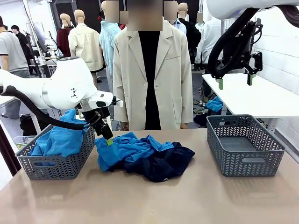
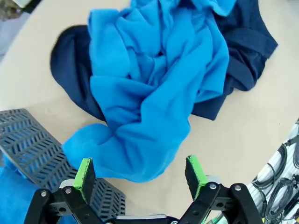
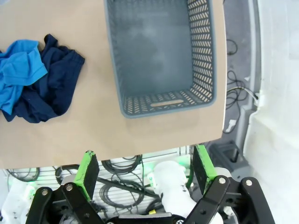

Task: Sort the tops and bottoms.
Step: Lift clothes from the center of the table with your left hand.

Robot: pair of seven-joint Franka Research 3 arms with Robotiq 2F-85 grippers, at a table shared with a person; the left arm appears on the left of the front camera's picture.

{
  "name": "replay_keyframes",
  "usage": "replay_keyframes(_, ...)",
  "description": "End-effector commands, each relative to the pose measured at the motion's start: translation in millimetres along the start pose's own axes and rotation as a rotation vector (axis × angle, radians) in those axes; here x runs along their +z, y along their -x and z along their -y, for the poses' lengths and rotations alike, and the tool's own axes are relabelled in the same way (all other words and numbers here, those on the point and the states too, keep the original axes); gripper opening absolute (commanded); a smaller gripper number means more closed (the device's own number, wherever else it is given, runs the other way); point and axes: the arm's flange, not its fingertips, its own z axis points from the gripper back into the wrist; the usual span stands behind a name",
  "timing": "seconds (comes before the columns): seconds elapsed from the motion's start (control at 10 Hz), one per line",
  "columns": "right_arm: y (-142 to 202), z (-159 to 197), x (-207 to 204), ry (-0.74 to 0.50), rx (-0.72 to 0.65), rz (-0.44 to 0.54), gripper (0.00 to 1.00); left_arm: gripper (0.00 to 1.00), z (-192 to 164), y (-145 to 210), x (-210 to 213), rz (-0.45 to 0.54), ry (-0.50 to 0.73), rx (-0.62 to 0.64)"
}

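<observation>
Hanging over the left edge of the heap, the left gripper point(image 2: 140, 172) was seen with its jaws spread wide and nothing between them, a blue fold lying just under the green pads. The tops point(image 1: 126, 147) were piled mid-table, draped over and twisted into the bottoms point(image 1: 168, 161), which showed dark beneath and to the right; more blue cloth was already heaped in the left basket point(image 1: 51, 164). The right gripper point(image 1: 235, 81) was held high above the empty right basket point(image 1: 254, 160), likewise wide and holding nothing. The main risk was judged to lie in the tangle: if a deep fold were pinched, a navy garment could be dragged up with the shirt and dropped in the wrong basket. The left basket's rim stood close by the fingers and could be knocked on a careless descent. The table point(image 1: 187, 200) was smooth and beige, so the heap might slide rather than part. A person point(image 1: 149, 79) in a pale coat was stood at the far side, and a white table point(image 1: 266, 100) was set behind to the right.
</observation>
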Motion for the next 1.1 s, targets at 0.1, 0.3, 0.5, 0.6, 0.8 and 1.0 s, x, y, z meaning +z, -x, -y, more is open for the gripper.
replay_keyframes(0.1, -1, 2, 1, 0.010, 0.014, -0.001, 1.00, 1.00, -9, 12, -17, 0.010, 0.080, 0.005)
replay_keyframes(0.3, -1, 2, 1, 0.010, 0.014, -0.001, 1.00, 1.00, -10, 12, -25, 0.094, 0.038, 0.015)
replay_keyframes(0.5, -1, 2, 1, 0.010, 0.014, -0.001, 1.00, 1.00, -9, 10, -36, 0.129, 0.029, -0.004)
replay_keyframes(0.6, -1, 2, 1, 0.010, 0.014, -0.001, 1.00, 1.00, -8, 8, -43, 0.121, 0.016, -0.005)
replay_keyframes(0.8, -1, 2, 1, 0.010, 0.014, -0.001, 1.00, 0.95, -7, 10, -46, 0.060, 0.027, -0.013)
replay_keyframes(1.0, -1, 2, 1, 0.010, 0.014, -0.001, 1.00, 0.55, -7, 11, -46, 0.054, 0.031, -0.017)
